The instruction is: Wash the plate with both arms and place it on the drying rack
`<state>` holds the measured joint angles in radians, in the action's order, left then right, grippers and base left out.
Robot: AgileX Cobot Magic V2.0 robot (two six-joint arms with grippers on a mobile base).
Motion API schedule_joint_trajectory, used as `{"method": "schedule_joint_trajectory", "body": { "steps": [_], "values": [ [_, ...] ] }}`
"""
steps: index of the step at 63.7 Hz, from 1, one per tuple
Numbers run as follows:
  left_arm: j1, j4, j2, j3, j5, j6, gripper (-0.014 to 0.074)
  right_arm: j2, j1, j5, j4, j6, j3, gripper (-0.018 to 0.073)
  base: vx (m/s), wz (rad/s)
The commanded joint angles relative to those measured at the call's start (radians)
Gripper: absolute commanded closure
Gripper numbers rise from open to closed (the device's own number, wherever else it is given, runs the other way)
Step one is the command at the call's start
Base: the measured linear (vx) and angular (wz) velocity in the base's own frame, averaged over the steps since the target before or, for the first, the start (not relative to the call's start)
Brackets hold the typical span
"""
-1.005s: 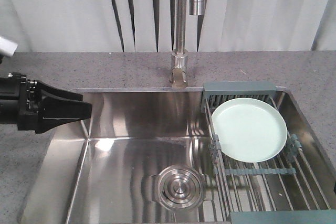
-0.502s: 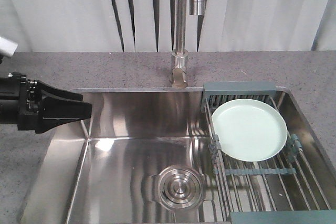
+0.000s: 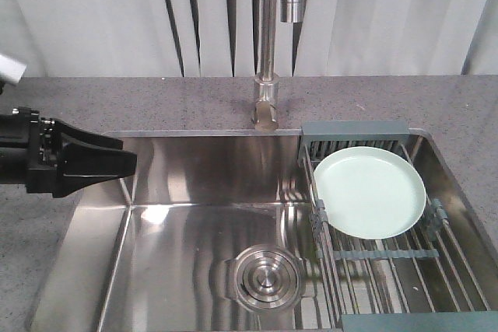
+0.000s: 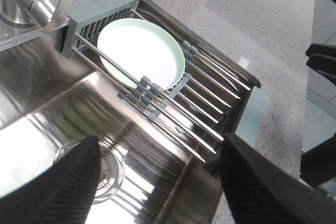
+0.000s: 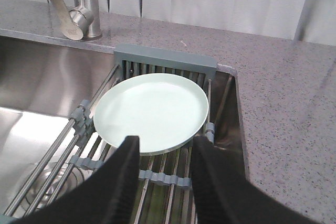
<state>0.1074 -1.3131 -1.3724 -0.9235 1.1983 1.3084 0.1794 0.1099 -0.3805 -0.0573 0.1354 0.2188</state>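
Your widest free room is the sink basin (image 3: 194,215), bare down to the drain (image 3: 263,276). The faucet (image 3: 268,44) stands over its rear edge; the drying rack (image 3: 389,262), carrying the plate (image 3: 369,192), spans the right side.

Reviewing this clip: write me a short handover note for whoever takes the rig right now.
Left gripper: open, empty, over the left side of the sink, apart from the plate.
Right gripper: open, empty, well clear of the plate, not gripping it.
Plate: lying flat on the drying rack across the right side of the sink, near its grey end section.
Faucet: no water visible.
Done: plate is on the rack; whether it was washed cannot be told.
Left: if already washed, only pulling both arms back.
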Motion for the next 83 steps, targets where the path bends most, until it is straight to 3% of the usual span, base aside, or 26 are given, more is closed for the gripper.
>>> {"method": "schedule_joint_trajectory", "body": {
  "steps": [1,36,42,50,60,83],
  "values": [
    [0.001,-0.074,0.023,-0.044,0.032,0.001,0.0125,0.007,-0.007,0.082,0.001,0.009,0.025,0.0304,0.00,0.00],
    [0.001,-0.080,0.026,-0.046,0.020,0.001,0.0125,0.007,-0.007,0.076,0.001,0.009,0.024,0.0304,0.00,0.00],
    [0.001,-0.081,0.026,-0.046,0.032,-0.043,0.0134,0.007,-0.007,0.076,0.001,0.009,0.024,0.0304,0.00,0.00],
    [0.000,-0.083,0.025,-0.047,0.016,-0.052,0.0260,0.007,-0.007,0.076,0.001,0.009,0.024,0.0304,0.00,0.00],
    [-0.018,-0.093,0.013,-0.085,-0.029,-0.052,0.0596,0.007,-0.007,0.076,0.001,0.009,0.024,0.0304,0.00,0.00],
    [-0.182,-0.108,-0.199,-0.310,-0.008,-0.070,0.0603,0.007,-0.007,0.076,0.001,0.009,0.024,0.0304,0.00,0.00]
  ]
}}
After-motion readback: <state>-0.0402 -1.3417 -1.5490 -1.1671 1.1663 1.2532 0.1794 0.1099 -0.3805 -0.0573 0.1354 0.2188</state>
